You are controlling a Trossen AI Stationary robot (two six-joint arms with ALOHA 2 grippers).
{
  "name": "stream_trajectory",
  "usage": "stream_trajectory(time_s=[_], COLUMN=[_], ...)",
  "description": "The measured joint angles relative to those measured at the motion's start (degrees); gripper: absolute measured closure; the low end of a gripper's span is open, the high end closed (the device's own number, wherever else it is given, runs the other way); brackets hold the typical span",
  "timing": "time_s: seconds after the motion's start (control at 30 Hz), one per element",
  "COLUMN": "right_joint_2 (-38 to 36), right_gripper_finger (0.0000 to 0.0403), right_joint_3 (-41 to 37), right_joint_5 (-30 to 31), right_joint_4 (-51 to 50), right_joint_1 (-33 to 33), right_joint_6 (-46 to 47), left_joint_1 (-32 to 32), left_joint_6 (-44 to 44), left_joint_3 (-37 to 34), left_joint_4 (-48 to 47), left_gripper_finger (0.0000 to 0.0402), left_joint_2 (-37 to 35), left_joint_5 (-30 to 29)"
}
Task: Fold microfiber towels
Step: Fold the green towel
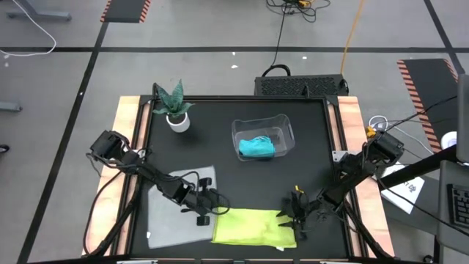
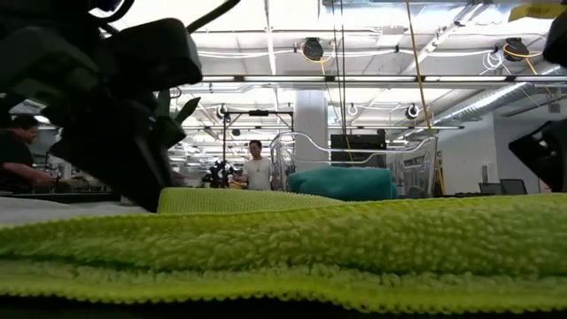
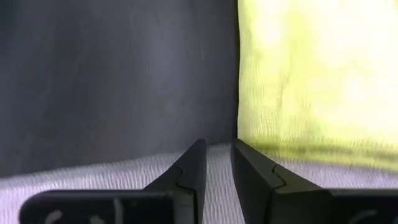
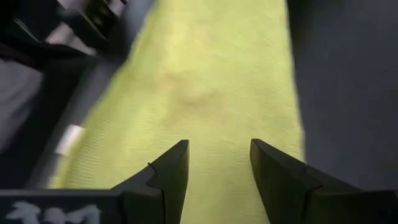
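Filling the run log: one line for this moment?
yellow-green towel: folded, front edge | left gripper: narrow gap, at its left end | right gripper: open, over right end | teal towel: in bin

Yellow-green towel [image 2: 354, 239]: cloth, deep looped pile, matt, at the table's front edge. Grey towel [image 1: 170, 213]: cloth, matt, finely ribbed. Teal towel [image 1: 256, 148]: soft cloth. Bin [image 1: 284, 128]: clear glossy plastic. Table [image 1: 234, 176]: smooth matt black top, pale wood side edges. Fingers [image 4: 168, 171]: matt black plastic.

A small potted plant [image 1: 176, 110] stands upper left of the black table [image 1: 220, 139]; a clear plastic bin [image 1: 282, 126] sits centre; people [image 2: 258, 167] beyond.
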Motion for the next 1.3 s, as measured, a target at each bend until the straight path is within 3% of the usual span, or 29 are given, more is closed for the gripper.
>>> stream_trajectory(time_s=[0.2,0.63,0.77,1.0,1.3], right_joint_2=[-0.07,-0.04,-0.02,0.0,0.0], right_gripper_finger=[0.0241,0.0241,0.0241,0.0241,0.0241], right_joint_3=[0.07,0.04,0.02,0.02,0.0], right_joint_5=[0.02,0.02,-0.02,-0.05,-0.11], right_joint_4=[-6.09,-5.77,-5.28,-5.08,-4.94], right_joint_1=[-2.16,-2.8,-2.8,-2.8,-2.78], right_joint_6=[2.71,2.81,2.84,2.56,2.43], left_joint_1=[-0.67,-2.47,-2.47,-2.43,-1.53], left_joint_6=[-0.33,8.95,7.84,4.14,3.83], left_joint_3=[0.0,0.0,0.0,0.0,0.0], left_joint_4=[-2.99,1.69,2.91,4.74,6.05], left_gripper_finger=[0.0325,0.0325,0.0325,0.0325,0.0325], left_joint_2=[0.0,0.0,0.0,0.0,0.0], left_joint_5=[0.67,-0.2,0.36,7.11,3.73])
